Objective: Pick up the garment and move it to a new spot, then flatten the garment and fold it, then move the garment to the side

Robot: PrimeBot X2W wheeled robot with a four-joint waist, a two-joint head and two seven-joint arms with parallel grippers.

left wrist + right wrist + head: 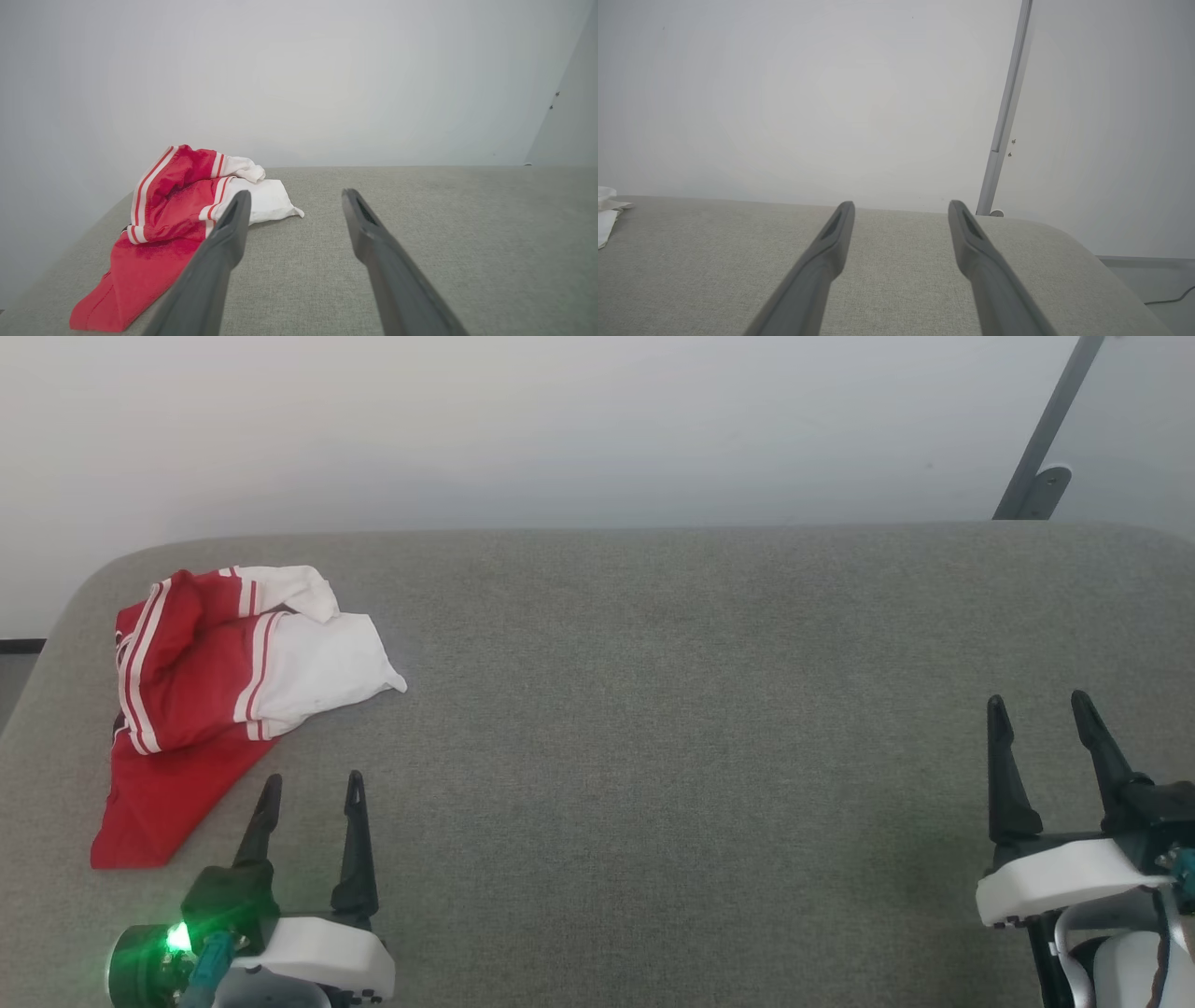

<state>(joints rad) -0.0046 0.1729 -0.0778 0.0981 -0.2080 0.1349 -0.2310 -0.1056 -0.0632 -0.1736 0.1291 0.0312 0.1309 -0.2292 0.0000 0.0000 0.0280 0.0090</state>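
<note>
Item one, garment [215, 691]: a red shirt with white sleeves and red-and-white striped trim, lying crumpled at the far left of the grey table [653, 709], near its rounded left corner. Its long axis runs from the near left to the far right. A flat red tail points toward me and the near edge, the bunched striped part sits farther back, and a white sleeve tip points right toward the table's middle. The head view gives this plan from above. The left wrist view gives it from low down, as a raised heap at the back with the tail lying flat, and my left finger crosses in front of its right side. The right wrist view catches a white scrap of it at the left edge. Item two, left gripper [314, 777]: jaws wide apart, holding nothing, just beside the red tail, apart from it. Item three, right gripper [1038, 698]: jaws wide apart, holding nothing, well apart from the garment at the table's right. Item four, grey pole [1008, 107]: leaning at the wall behind the table's right corner.
</note>
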